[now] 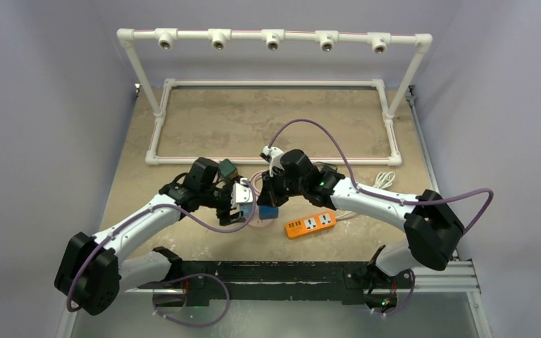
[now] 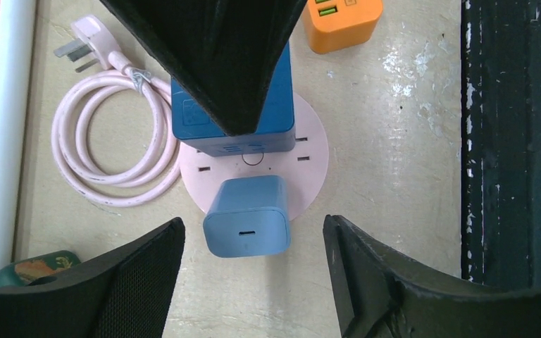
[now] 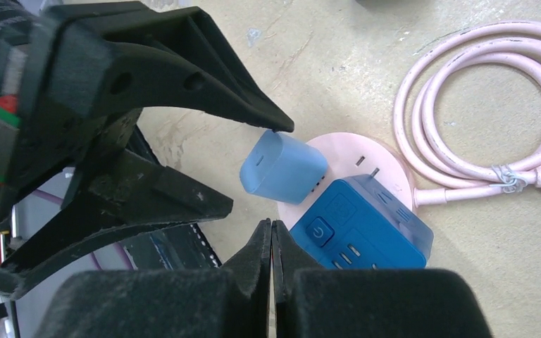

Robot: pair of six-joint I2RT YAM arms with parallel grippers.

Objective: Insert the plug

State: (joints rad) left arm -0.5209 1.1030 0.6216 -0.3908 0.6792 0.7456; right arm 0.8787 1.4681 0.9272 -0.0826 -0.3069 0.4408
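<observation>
Left gripper (image 2: 253,224) jaws are standing wide open, one finger on each side of the light-blue charger plug (image 2: 245,217), not clamping it. In the right wrist view one tip is sitting right at its top corner, but I can't tell if it's touching. Right gripper (image 3: 272,232) jaws are pinched shut on nothing, tips over the dark-blue adapter block (image 3: 359,229), not pinning anything down.

The plug is sitting at the edge of the round pink socket hub (image 2: 308,158) and seems to be leaning, so I'm guessing it's not fully seated. It's looking light, rigid and smooth-sided, so kinda slippery. I'm thinking grab the two flat side faces and push straight in.

Pink cable (image 2: 84,148) is coiling off beside the hub, and the orange power strip (image 1: 311,224) is lying nearby.
</observation>
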